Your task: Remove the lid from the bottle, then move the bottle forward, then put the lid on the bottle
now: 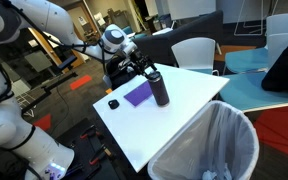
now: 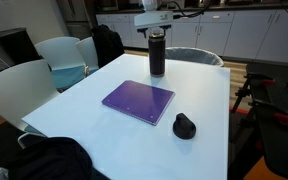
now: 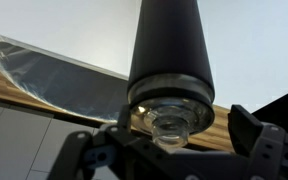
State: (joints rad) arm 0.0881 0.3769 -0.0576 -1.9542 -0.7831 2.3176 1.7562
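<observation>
Lid (image 2: pixel 185 126) off at lower right, the end effector (image 2: pixel 156 28) gapes wide over the bottle (image 2: pixel 157 58); next, likely grip and move forward.

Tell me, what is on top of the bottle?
Nothing sits there: the bottle has a bare neck, with the open fingers either side. The lid lies on the table. The inside of the bottle cannot be seen.

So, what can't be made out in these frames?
In both exterior views the gripper covers the top of the bottle; only the wrist view shows that it is uncapped.
Wrist view: the bases of the jaws are cut off by the bottom edge.
Small black lid on the table: too small to identify in the first exterior view, clear in the second.
</observation>
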